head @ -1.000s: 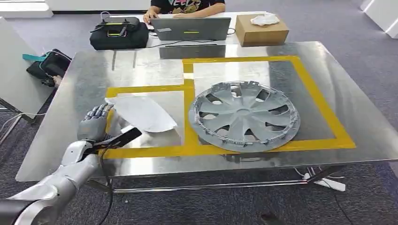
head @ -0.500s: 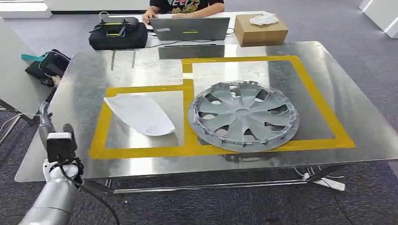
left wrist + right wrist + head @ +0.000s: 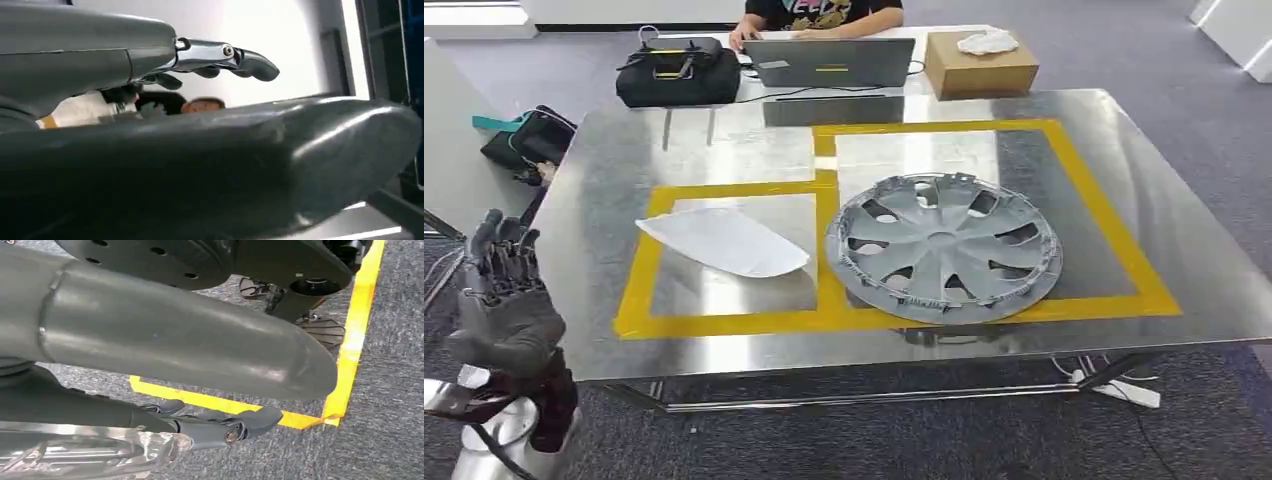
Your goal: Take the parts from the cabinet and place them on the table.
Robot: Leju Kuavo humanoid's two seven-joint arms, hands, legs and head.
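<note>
Nearest in the head view, the robot's grey many-fingered left hand (image 3: 504, 300) is raised off the table's near left corner, fingers upright and slightly apart, holding nothing. The left wrist view adds its thick thumb across the picture and straight fingertips (image 3: 250, 62) against a bright wall. The right wrist view shows the right hand (image 3: 210, 427) hanging over grey carpet marked with yellow floor tape (image 3: 350, 335), its fingers extended; something clear and crinkled lies along its lower edge, and whether the hand holds it cannot be told. On the shiny steel table (image 3: 624, 170), inside a yellow tape outline (image 3: 824, 320), lie the two parts: a white curved leaf-shaped panel (image 3: 724, 243) in the left bay and a round grey plastic wheel cover (image 3: 944, 245) just beside it in the right bay, overlapping the tape. Beyond the far edge stand a black bag (image 3: 679, 72), an open grey laptop (image 3: 829, 62) and a brown cardboard box (image 3: 980, 62), with a person (image 3: 819, 12) seated behind, cut off at the top.
</note>
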